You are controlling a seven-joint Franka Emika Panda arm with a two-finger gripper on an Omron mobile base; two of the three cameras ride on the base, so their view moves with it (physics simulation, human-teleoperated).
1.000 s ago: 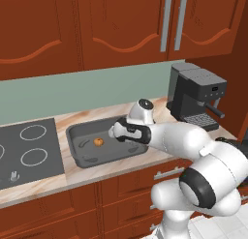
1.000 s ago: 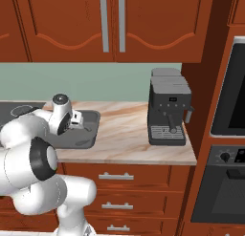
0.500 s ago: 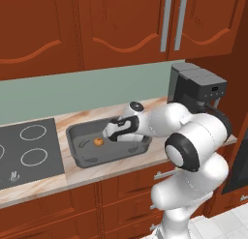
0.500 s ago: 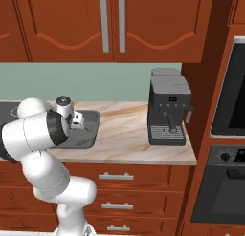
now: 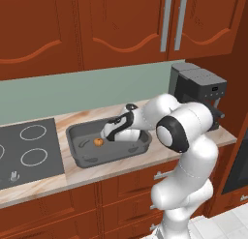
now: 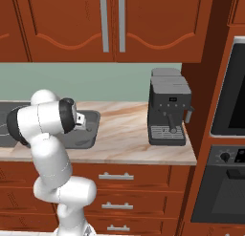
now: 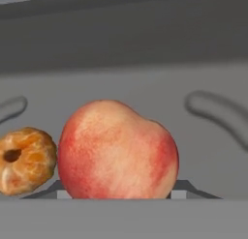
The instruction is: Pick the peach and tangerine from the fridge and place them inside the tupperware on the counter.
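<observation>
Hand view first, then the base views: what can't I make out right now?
- Hand view: the fingertips are mostly hidden behind the peach, so whether it has touched the floor of the tupperware cannot be told.
- Left base view: the peach is hidden by the gripper; the tangerine is too small for detail.
- Right base view: the arm covers most of the tupperware, hiding both fruits.
</observation>
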